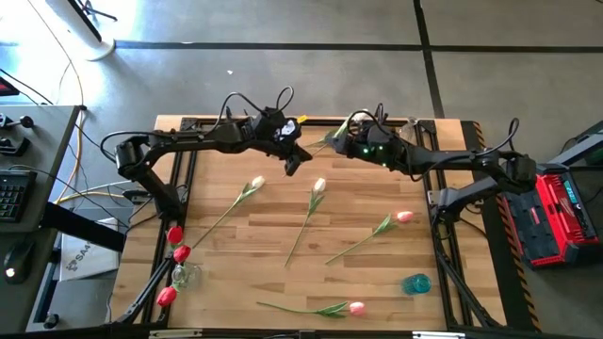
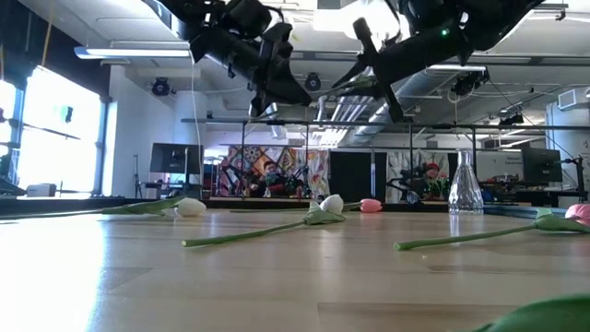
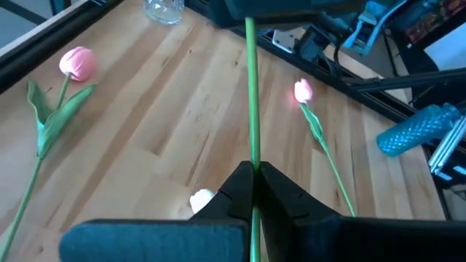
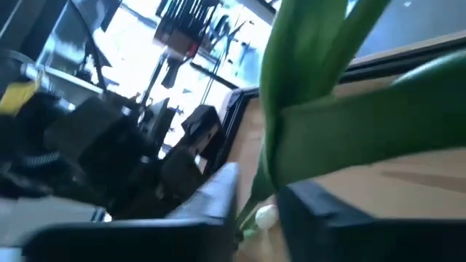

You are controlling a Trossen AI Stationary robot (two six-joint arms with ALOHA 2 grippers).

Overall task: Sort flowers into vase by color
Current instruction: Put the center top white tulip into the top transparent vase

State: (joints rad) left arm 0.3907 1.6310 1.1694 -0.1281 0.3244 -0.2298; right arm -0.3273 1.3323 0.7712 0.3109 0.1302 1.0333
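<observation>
Flowers lay scattered; we saw the left gripper (image 3: 254,173) clamped on one stem (image 3: 251,87), apparently passing it to the right gripper (image 1: 341,143), whose grip we couldn't tell.

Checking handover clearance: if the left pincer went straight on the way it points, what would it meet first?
Likely the right pincer, just ahead along the green stem the left pincer clamps; depth unclear.

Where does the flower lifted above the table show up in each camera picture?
High: lifted flower, top middle, beside the left gripper.
Low: not clearly visible.
Left wrist: its stem runs up the middle from the gripper.
Right wrist: its leaf fills the upper middle.
Shared landmark: the wooden table.
</observation>
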